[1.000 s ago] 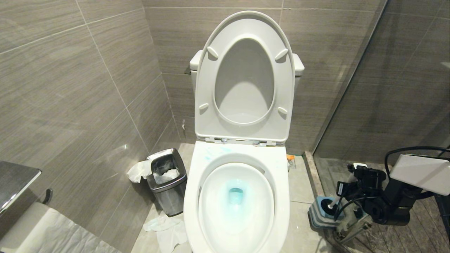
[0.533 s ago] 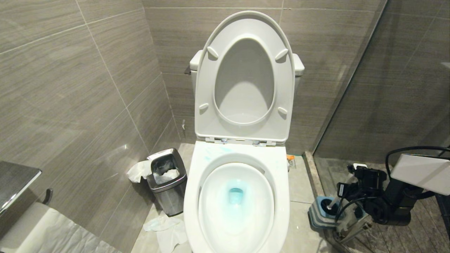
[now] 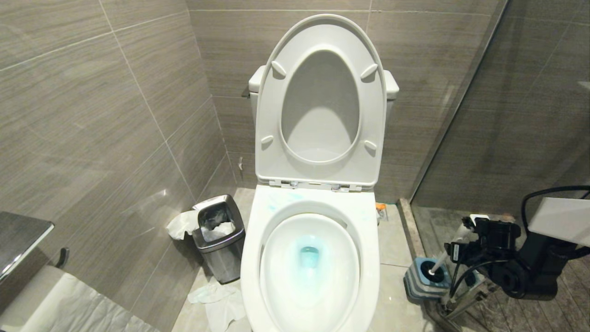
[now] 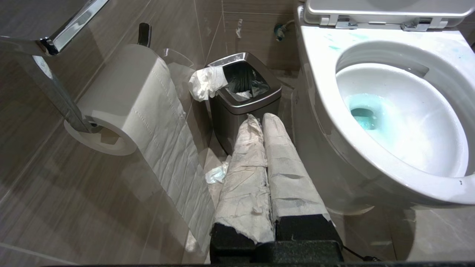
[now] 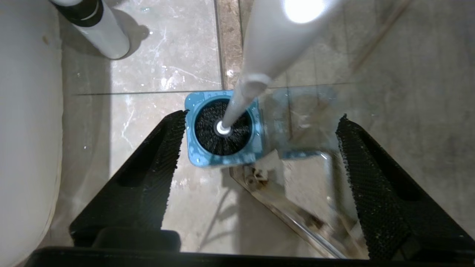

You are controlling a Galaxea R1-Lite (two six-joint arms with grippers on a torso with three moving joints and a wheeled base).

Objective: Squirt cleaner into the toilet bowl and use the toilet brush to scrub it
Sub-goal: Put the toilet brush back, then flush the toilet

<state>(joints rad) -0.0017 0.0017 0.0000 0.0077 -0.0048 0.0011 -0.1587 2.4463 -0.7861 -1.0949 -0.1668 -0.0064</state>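
Since a second ago my right gripper (image 5: 259,170) has drifted toward 3 o'clock in the head view and its jaws have spread wide, holding nothing. Toilet brush (image 5: 256,78) stands head-down in its blue holder (image 3: 424,281) on the floor, 3 o'clock of the toilet bowl (image 3: 368,240); handle axis rises toward my wrist, between the fingers. Left gripper (image 4: 265,148) shut, parked far side; right arm nearer

The right end effector (image 5: 259,167) has black wedge fingers with knurled pads, a black wrist trailing looped cables, and a white forearm shell. The left end effector (image 4: 268,126) has paper-wrapped fingers.
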